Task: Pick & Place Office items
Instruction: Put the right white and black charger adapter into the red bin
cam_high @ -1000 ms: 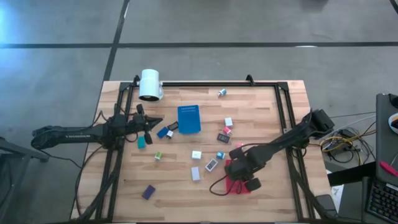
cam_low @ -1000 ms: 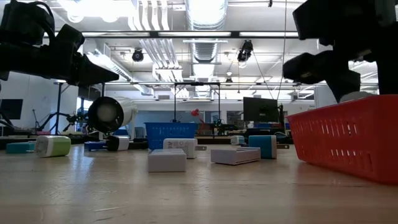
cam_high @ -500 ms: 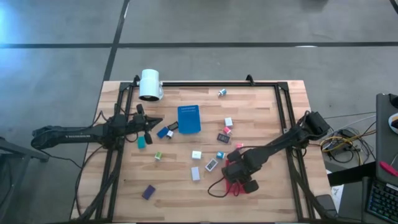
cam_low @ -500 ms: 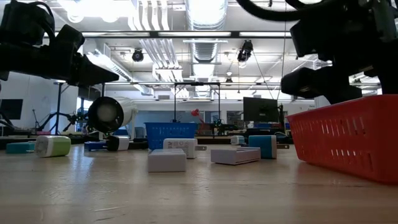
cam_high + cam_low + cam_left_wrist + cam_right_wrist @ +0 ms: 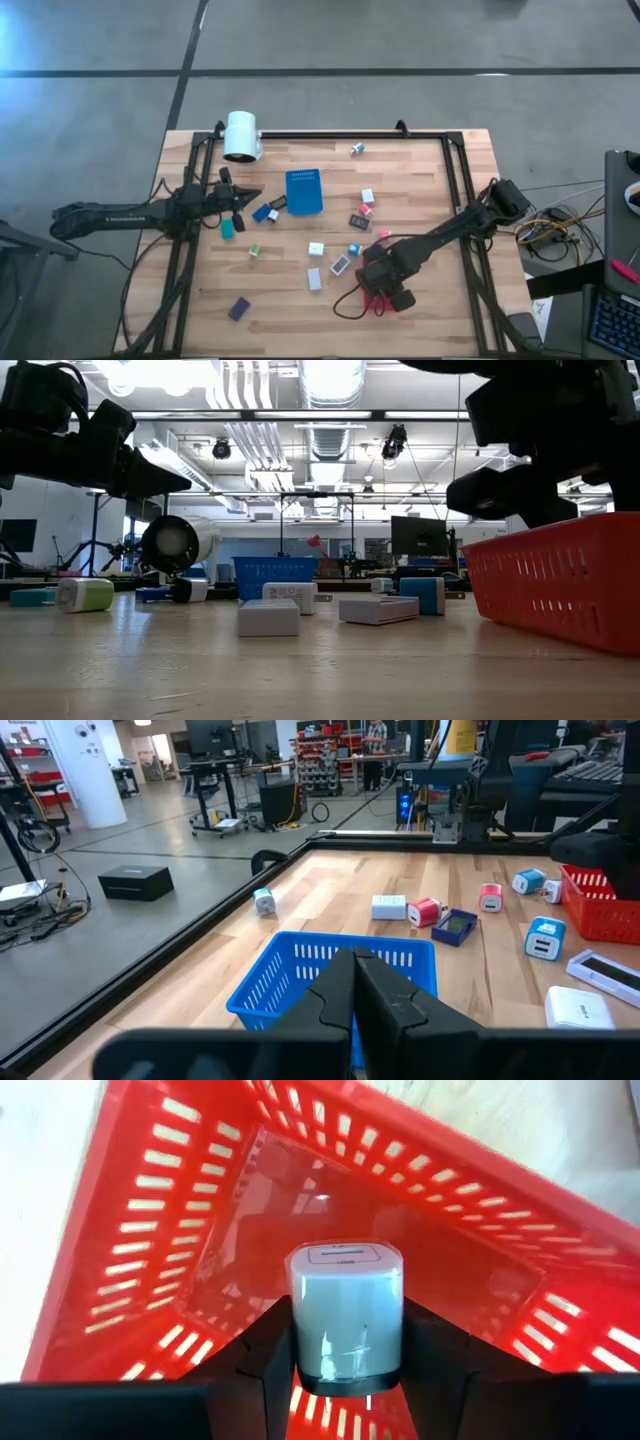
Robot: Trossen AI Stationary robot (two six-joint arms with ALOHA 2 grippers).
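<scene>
Since the earlier frames I have brought the right arm slightly inward, so the right claw (image 5: 345, 1342) now hangs over the red tray (image 5: 180, 1210) and grips a white block (image 5: 346, 1315) between its fingers above the tray floor. The left claw (image 5: 355, 990) is closed on nothing, poised to the left of the blue tray (image 5: 300, 975) at the surface's (image 5: 420, 170) left side. Other office items (image 5: 316, 248) lie scattered mid-surface between the two trays.

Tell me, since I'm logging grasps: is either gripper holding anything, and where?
The right gripper clamps a white block by its two opposite sides, above the red tray. The left gripper holds nothing.
</scene>
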